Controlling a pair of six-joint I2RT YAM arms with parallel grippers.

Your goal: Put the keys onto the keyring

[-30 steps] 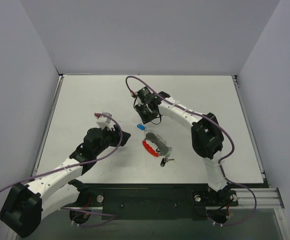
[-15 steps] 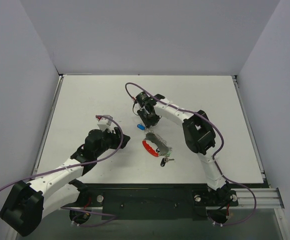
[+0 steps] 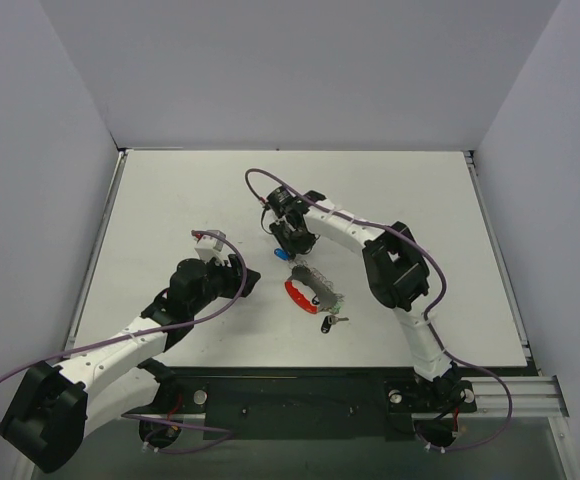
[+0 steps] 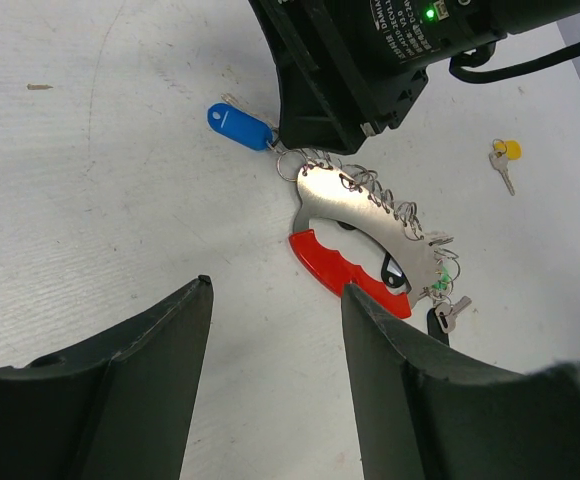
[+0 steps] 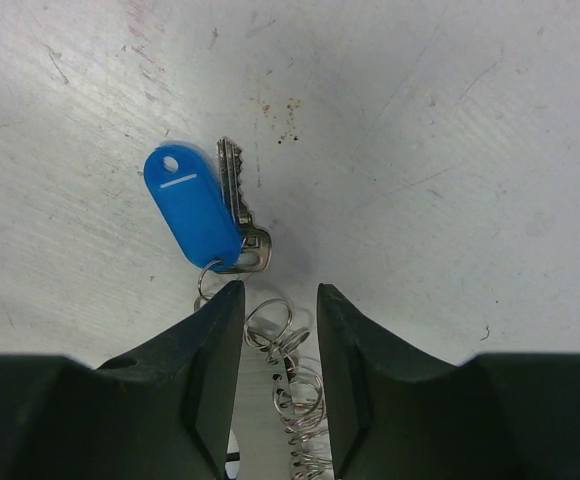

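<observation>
Right gripper (image 5: 278, 292) has descended, part-open, straddling keyring (image 4: 362, 212) loops.

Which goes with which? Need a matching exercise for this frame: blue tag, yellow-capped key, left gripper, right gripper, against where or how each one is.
Things:
1. blue tag
2. yellow-capped key
3. left gripper
4. right gripper

States:
A. open, nothing between its fingers, back from the keyring
B. lying alone on the table, apart from the keyring
C. open, fingers either side of the small rings at the keyring's end
D. just beyond the right gripper, partly over a silvery key

Pairs: 1-D, 2-B, 3-A, 4-C
</observation>
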